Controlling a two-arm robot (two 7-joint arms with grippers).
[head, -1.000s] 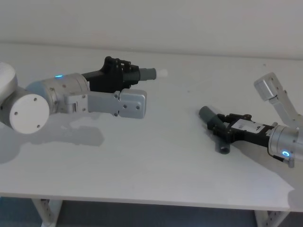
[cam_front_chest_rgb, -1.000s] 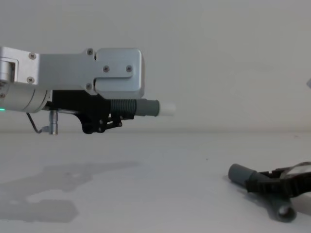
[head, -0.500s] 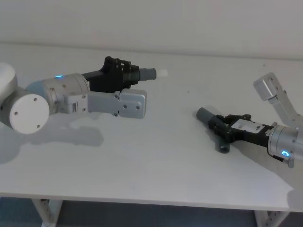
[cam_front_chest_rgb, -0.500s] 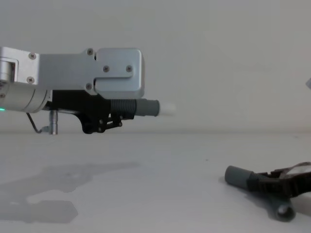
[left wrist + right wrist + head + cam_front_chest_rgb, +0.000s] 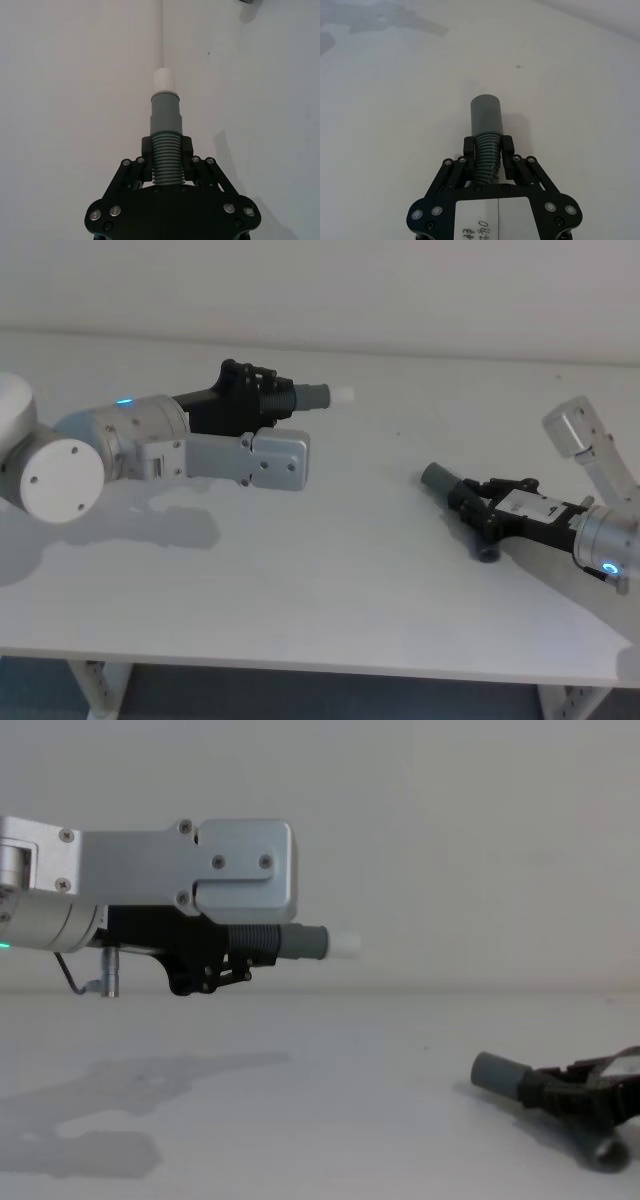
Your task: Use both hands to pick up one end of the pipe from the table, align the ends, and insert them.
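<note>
Left black plastic end effector [image 5: 262,393] held above the plain white tabletop [image 5: 330,580], clamped on the short grey ribbed hose piece [image 5: 303,395], small white tip [image 5: 342,394] pointing right, right black plastic end effector [image 5: 479,504] low at the tabletop's right side, closed around the longer dark grey ribbed hose [image 5: 487,149], smooth wide grey cuff [image 5: 437,478] jutting leftward.

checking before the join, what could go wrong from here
The left end effector holds the short piece's white tip high, while the right end effector holds the long piece's cuff low near the table: they could meet off-axis and jam. Both grips sit on flexible ribs, so the ends might bend when pushed.
</note>
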